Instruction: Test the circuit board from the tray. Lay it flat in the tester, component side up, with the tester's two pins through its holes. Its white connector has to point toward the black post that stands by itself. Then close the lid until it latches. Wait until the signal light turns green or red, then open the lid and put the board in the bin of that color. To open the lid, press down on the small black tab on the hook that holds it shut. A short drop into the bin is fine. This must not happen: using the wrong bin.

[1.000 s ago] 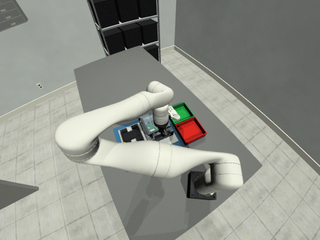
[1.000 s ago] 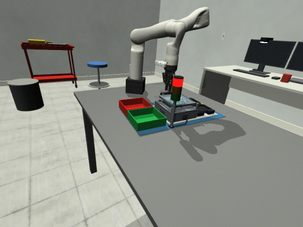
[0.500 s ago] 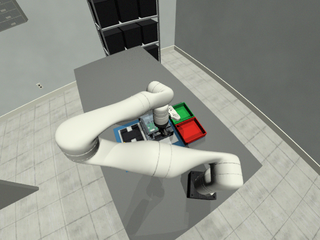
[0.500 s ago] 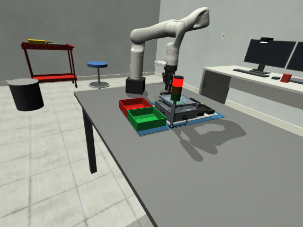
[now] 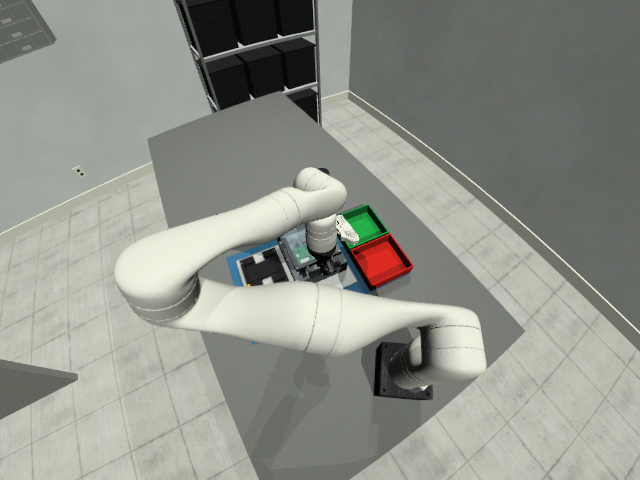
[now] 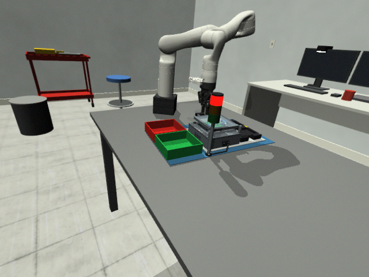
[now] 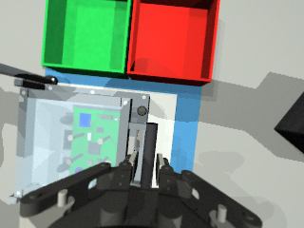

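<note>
The green circuit board lies flat in the tester under the shut see-through lid. The signal light on its pole shows red. My gripper hangs straight down over the tester's edge on the side facing my arm's base, also seen in the top view. Its fingers are drawn close together and hold nothing. The black tab of the latch hook shows in the narrow gap just below the fingertips. I cannot tell whether they touch it. The red bin and the green bin stand side by side beyond the tester.
The black tray sits on the blue mat beside the tester, partly hidden by my arm. The signal pole stands at the tester's corner near the green bin. My arm's base is behind the red bin.
</note>
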Robot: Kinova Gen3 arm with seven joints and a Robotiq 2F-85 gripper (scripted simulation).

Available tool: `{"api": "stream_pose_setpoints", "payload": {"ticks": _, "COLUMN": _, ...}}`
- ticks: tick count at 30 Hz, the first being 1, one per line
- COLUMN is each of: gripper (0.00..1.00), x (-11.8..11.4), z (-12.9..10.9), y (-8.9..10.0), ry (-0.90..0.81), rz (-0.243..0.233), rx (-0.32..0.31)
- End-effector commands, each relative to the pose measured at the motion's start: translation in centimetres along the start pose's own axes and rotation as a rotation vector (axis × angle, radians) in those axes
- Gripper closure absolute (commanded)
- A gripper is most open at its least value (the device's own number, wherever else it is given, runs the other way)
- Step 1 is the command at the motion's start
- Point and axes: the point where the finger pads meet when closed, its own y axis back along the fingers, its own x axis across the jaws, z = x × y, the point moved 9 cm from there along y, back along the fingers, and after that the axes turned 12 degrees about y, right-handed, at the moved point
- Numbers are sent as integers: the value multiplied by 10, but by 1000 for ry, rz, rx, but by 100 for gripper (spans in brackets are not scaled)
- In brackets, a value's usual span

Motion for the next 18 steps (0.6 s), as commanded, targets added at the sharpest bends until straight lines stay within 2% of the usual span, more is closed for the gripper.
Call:
{"api": "stream_pose_setpoints", "payload": {"ticks": 1, "gripper": 74, "x": 1, "z": -2, "y": -6, "ry": -3, "rz": 6, "rx": 4}}
{"api": "stream_pose_setpoints", "payload": {"ticks": 18, "gripper": 74, "x": 1, "z": -2, "y": -13, "ry": -3, "rz": 6, "rx": 4}}
